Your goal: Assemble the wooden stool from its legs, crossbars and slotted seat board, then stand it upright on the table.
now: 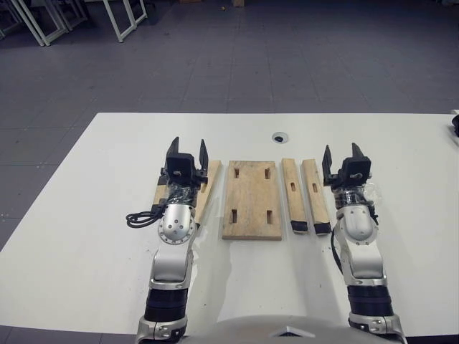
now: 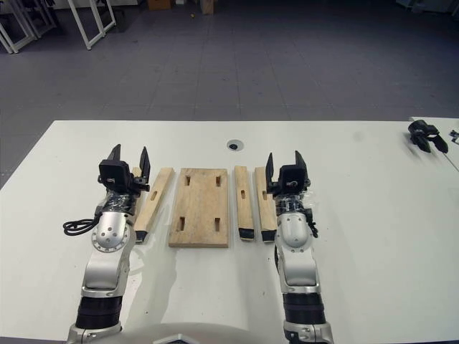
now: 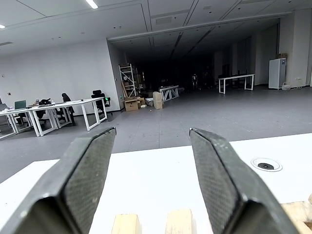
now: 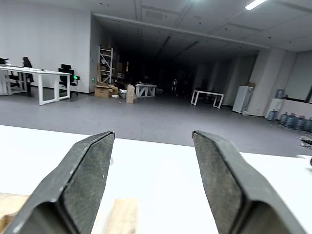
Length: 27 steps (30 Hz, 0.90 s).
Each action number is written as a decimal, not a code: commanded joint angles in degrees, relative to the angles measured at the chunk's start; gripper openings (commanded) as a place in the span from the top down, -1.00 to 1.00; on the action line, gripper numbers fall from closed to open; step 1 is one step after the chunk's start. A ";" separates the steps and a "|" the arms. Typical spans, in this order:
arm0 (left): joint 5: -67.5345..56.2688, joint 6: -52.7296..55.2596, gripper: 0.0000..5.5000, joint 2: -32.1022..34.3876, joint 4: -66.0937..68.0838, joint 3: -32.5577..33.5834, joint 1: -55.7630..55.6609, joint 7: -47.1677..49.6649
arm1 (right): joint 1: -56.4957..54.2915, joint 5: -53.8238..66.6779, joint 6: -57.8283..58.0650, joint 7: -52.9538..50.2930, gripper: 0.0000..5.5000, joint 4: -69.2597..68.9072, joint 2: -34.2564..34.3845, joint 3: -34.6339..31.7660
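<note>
The slotted seat board lies flat at the table's middle. Just right of it two wooden legs lie side by side, dark ends toward me. Left of the board lies another leg, with a further wooden piece partly hidden under my left arm. My left gripper hovers open above these left pieces, whose ends peek out below its fingers. My right gripper stands open just right of the right-hand legs, holding nothing; a wood end lies beneath it.
A round cable hole sits in the white table behind the board. A black cable loops beside my left arm. A small black object rests at the far right edge. Bare tabletop lies at the front and the far left.
</note>
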 commanded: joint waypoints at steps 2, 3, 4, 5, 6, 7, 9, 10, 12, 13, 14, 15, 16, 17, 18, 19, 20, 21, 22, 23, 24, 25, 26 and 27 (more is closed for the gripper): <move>0.51 -0.63 -0.01 0.07 -0.44 -0.06 1.64 0.33 | -2.26 2.97 23.93 7.33 -0.06 -7.88 -7.61 -2.91; 0.70 -0.65 -0.01 -0.02 -0.67 -0.19 2.02 0.47 | -0.93 4.46 27.91 9.35 -0.06 -8.05 -8.73 -3.53; 0.79 -0.68 -0.01 -0.08 -0.76 -0.26 2.27 0.54 | 1.25 6.71 30.90 11.23 -0.06 -7.06 -9.54 -5.72; 0.79 -0.73 -0.01 -0.08 -0.76 -0.25 2.41 0.58 | 3.61 8.00 31.71 13.43 -0.06 -5.82 -11.17 -7.23; 0.76 -0.75 -0.01 -0.05 -0.79 -0.14 2.55 0.63 | 5.59 8.43 31.24 15.68 -0.06 -4.87 -13.16 -7.58; 0.73 -0.78 -0.01 -0.01 -0.86 -0.03 2.72 0.68 | 6.85 9.07 31.27 17.50 -0.06 -4.31 -14.45 -7.77; 0.74 -0.83 -0.01 0.03 -0.85 0.02 2.95 0.75 | 8.25 9.40 30.68 19.91 -0.06 -3.12 -16.19 -7.01; 0.77 -0.81 -0.01 0.01 -0.86 -0.05 3.04 0.75 | 8.77 9.27 30.51 20.52 -0.06 -2.62 -16.60 -6.39; 0.84 -0.81 -0.01 -0.06 -0.80 -0.18 3.13 0.81 | 9.77 8.33 30.17 21.27 -0.06 -1.62 -17.40 -4.46; 0.85 -0.84 -0.01 -0.08 -0.75 -0.24 3.13 0.81 | 10.17 8.17 30.09 21.49 -0.06 -1.28 -17.62 -3.81; 0.86 -0.87 -0.01 -0.09 -0.73 -0.29 3.18 0.81 | 10.56 8.16 29.96 21.72 -0.06 -1.08 -17.76 -3.18; 0.85 -0.92 -0.01 -0.04 -0.69 -0.30 3.22 0.77 | 10.82 8.17 29.69 21.81 -0.06 -0.90 -17.76 -2.78; 0.79 -1.00 -0.01 0.04 -0.66 -0.23 3.30 0.72 | 10.95 8.14 29.49 21.75 -0.06 -0.72 -17.71 -2.40; 0.72 -1.09 -0.01 0.13 -0.60 -0.14 3.38 0.67 | 10.84 7.99 29.79 21.38 -0.06 -0.32 -17.65 -2.18; 0.68 -1.15 -0.01 0.19 -0.60 -0.07 3.48 0.64 | 10.74 7.83 30.16 21.03 -0.06 -0.01 -17.65 -2.03; 0.67 -1.20 -0.01 0.22 -0.58 -0.07 3.57 0.62 | 10.68 7.75 30.79 20.48 -0.01 0.29 -17.55 -2.09; 0.69 -1.23 -0.01 0.22 -0.60 -0.12 3.66 0.60 | 10.75 7.80 31.13 20.20 0.06 0.48 -17.50 -2.13; 0.67 -1.24 -0.01 0.27 -0.51 -0.10 3.64 0.56 | 10.81 8.40 31.75 19.67 0.15 0.51 -16.84 -2.68; 0.61 -1.22 -0.01 0.33 -0.34 -0.02 3.51 0.52 | 10.78 9.25 32.55 19.33 0.18 0.44 -16.04 -3.20; 0.55 -1.19 -0.01 0.38 -0.21 0.07 3.37 0.49 | 10.69 10.13 33.18 19.11 0.25 0.32 -15.26 -3.69; 0.44 -1.15 -0.01 0.43 -0.29 0.16 3.36 0.42 | 10.65 10.78 33.74 18.84 0.32 0.03 -14.66 -3.96; 0.36 -1.11 -0.01 0.44 -0.39 0.20 3.34 0.37 | 10.48 11.31 34.23 18.66 0.37 -0.13 -14.20 -4.25; -0.06 -1.24 -0.01 0.32 -0.42 0.26 3.24 0.21 | 10.12 11.39 34.26 18.33 0.45 -0.22 -14.05 -4.47; -1.41 -1.21 -0.01 -0.10 -0.64 0.43 3.00 -0.30 | 9.44 11.13 33.44 17.63 0.51 -0.55 -14.15 -4.76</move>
